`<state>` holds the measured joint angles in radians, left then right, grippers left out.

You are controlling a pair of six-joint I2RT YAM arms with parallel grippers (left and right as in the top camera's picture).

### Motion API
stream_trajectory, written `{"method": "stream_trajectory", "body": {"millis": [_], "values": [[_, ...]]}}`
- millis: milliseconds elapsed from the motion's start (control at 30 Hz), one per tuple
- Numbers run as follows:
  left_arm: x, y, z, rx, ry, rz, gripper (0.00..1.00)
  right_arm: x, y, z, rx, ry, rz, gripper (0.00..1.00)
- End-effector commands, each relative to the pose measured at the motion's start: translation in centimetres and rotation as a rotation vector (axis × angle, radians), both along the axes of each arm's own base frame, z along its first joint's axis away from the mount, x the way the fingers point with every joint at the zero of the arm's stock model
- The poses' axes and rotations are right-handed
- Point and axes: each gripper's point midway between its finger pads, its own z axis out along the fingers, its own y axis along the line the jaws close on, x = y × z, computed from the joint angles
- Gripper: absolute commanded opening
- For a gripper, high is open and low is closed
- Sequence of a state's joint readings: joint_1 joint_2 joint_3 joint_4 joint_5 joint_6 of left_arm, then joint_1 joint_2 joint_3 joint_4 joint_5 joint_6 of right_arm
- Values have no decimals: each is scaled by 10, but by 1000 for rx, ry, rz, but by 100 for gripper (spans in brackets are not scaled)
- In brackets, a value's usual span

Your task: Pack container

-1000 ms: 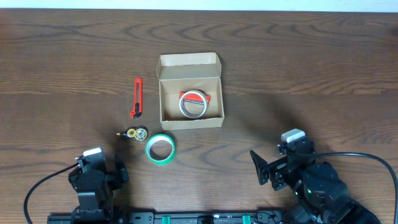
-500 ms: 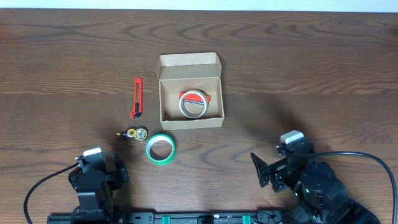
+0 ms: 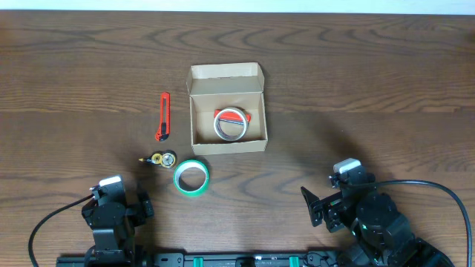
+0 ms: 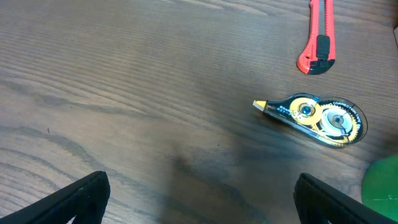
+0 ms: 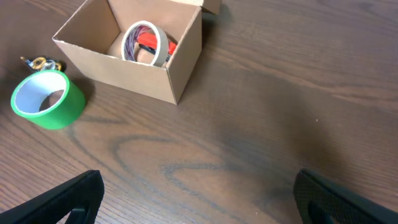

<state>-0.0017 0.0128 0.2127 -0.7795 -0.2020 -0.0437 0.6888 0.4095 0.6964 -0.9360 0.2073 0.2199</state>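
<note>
The container (image 3: 227,145) is a tan cardboard box, open, with its flap lid folded back on the far side. A roll of clear tape (image 3: 231,124) and something red lie inside. In the right wrist view the container (image 5: 118,70) stands at the upper left, well ahead of my right gripper (image 5: 199,200), which is open over bare wood. A green tape roll (image 3: 191,178) lies in front of the box. My left gripper (image 4: 202,205) is open too, with nothing between its fingers. A correction tape dispenser (image 4: 317,115) and a red utility knife (image 4: 319,34) lie ahead of it to the right.
Both arms sit at the table's near edge. The green roll (image 5: 47,99) lies beside the container's left front corner. The dispenser (image 3: 161,159) and the knife (image 3: 162,116) lie left of the box. Dark wood stretches around all of it.
My right arm has drawn back a little toward the table's near edge. The left arm and the objects have not moved.
</note>
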Motion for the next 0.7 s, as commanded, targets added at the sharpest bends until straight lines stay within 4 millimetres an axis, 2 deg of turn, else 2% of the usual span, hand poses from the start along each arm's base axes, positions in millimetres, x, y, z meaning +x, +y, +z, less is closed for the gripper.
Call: {"method": "stream_trajectory", "body": {"millis": [0,100,267,400,467,567,667], "values": [[-6,1,-11,16,73,-1,95,0,-2,-2,0,1,-11,99],[-3,-2,6,5,80,-16,95,0,-2,-2,0,1,-11,99],[13,-12,58,-31,105,-65,95,0,-2,-2,0,1,-11,99],[44,-25,107,-77,115,-127,95,0,-2,-2,0,1,-11,99],[60,-30,125,-96,125,-151,95,0,-2,-2,0,1,-11,99],[87,-35,141,-113,147,-169,95,0,-2,-2,0,1,-11,99],[112,-37,144,-126,188,-174,95,0,-2,-2,0,1,-11,99]]}}
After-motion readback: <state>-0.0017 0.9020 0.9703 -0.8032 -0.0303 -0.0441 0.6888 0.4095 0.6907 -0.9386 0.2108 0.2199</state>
